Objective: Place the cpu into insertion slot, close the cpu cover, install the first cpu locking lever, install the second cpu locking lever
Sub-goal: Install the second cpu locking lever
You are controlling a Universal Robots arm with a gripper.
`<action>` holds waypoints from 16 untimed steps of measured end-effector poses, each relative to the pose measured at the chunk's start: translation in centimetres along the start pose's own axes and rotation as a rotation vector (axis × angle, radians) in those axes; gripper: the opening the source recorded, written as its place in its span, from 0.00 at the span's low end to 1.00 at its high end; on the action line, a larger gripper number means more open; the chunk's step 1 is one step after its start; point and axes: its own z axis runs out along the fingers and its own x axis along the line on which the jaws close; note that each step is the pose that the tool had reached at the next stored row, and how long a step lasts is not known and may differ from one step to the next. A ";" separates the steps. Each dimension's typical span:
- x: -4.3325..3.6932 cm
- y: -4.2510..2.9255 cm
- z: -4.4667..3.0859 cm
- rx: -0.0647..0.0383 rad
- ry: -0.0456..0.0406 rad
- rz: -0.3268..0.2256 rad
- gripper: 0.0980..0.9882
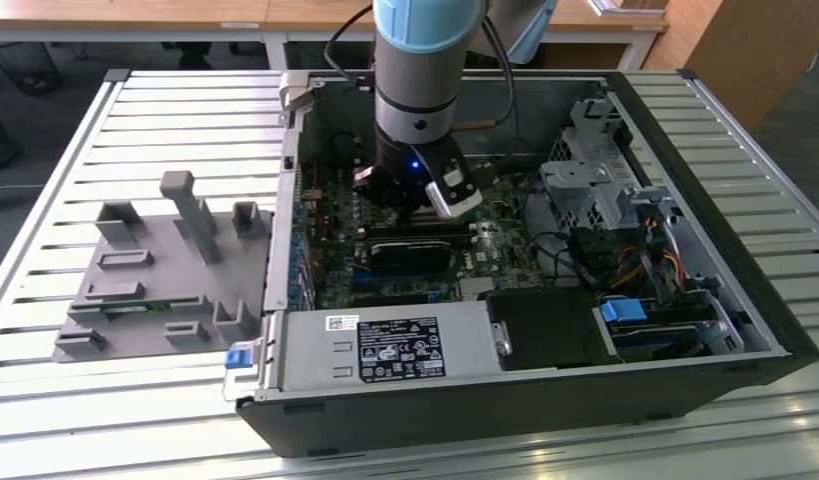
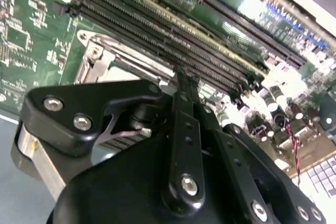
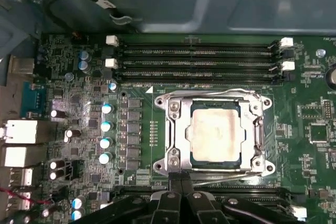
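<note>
The cpu sits in the slot with the cover down around it. The gripper, fingers clenched together, meets the cover's near edge by a lever; memory slots flank the far edge.

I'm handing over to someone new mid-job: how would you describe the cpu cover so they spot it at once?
Start at the green motherboard inside the open computer case. Below the long black memory slots sits the cpu cover, a silvery square frame lying flat around the cpu. Unlike those narrow slots, it is square, metallic, with an open middle.
</note>
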 end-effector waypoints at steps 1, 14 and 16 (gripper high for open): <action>0.01 -0.11 0.00 -0.005 -0.0001 0.000 0.01; 0.78 -1.33 -0.02 -0.059 0.0000 0.000 0.01; 0.87 -1.35 0.10 -0.070 0.0002 0.000 0.01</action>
